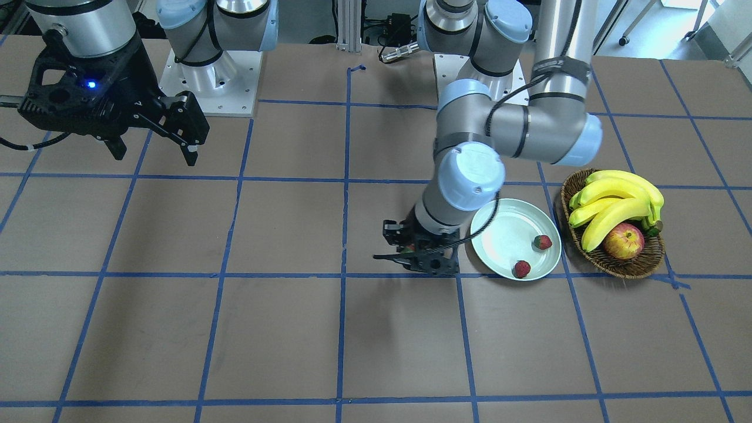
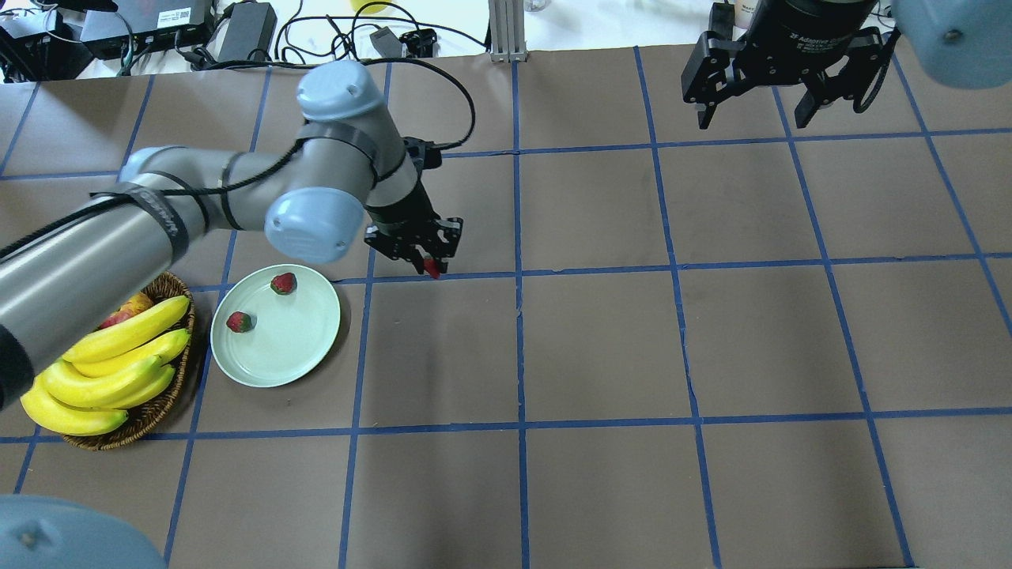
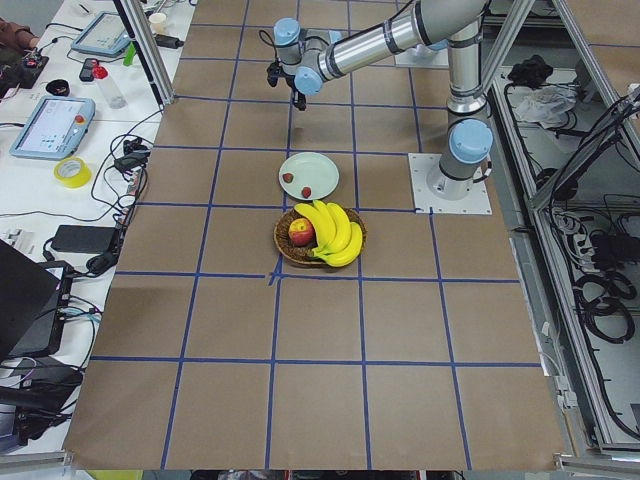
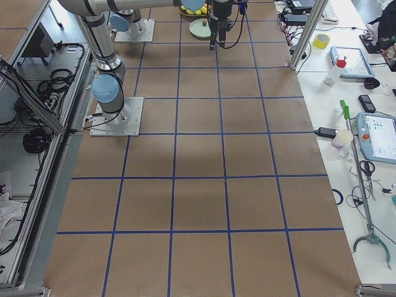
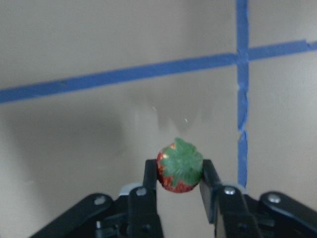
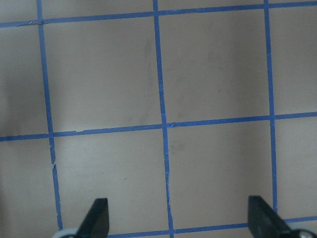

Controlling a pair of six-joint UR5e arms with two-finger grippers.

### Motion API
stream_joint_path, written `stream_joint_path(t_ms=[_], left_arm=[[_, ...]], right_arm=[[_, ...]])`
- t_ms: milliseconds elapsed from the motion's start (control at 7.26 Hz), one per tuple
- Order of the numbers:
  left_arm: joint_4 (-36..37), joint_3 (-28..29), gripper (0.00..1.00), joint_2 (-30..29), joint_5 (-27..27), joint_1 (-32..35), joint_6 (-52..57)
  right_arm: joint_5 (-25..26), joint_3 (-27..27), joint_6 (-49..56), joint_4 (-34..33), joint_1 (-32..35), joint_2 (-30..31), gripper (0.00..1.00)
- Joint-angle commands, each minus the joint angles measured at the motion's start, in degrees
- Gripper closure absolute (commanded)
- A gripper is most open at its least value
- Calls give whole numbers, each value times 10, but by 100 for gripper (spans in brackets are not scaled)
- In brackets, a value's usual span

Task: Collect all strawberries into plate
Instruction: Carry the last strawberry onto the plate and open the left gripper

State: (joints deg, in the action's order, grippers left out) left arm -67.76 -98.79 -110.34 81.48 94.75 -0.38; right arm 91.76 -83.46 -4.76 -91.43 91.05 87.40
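My left gripper point(image 2: 431, 267) is shut on a small red strawberry point(image 5: 180, 172) with a green top, held between its fingertips point(image 5: 150, 171) just above the table. It hangs right of the pale mint plate point(image 2: 312, 336) in the overhead view. It also shows in the front view point(image 1: 405, 251), left of the plate point(image 1: 499, 235). Two strawberries lie in the plate point(image 2: 284, 283) point(image 2: 239, 322). My right gripper point(image 2: 753, 118) is open and empty, high over the far right of the table; the right wrist view shows its fingers point(image 6: 96, 218) spread wide over bare table.
A brown wicker basket point(image 2: 162, 407) with bananas point(image 2: 111, 367) and a red-yellow apple point(image 1: 623, 241) stands beside the plate, on the side away from the left gripper. Blue tape lines grid the brown table.
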Motion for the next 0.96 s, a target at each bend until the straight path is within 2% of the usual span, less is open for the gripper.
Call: stream_joint_path(t_ms=[0, 275, 413, 551, 688, 826], left_arm=[[-56, 11, 100, 18, 52, -113, 111], [-75, 1, 100, 13, 99, -139, 122], [-74, -17, 100, 14, 105, -151, 122], [-74, -31, 82, 13, 106, -151, 122], [-73, -34, 1, 15, 105, -152, 117], [-68, -26, 0, 21, 105, -152, 102]], right_arm=[[0, 0, 0, -1, 1, 1, 0], [0, 1, 0, -1, 1, 1, 0], [0, 1, 0, -2, 2, 1, 0], [0, 1, 0, -1, 2, 1, 0], [0, 1, 0, -2, 2, 1, 0], [0, 1, 0, -1, 2, 1, 0]])
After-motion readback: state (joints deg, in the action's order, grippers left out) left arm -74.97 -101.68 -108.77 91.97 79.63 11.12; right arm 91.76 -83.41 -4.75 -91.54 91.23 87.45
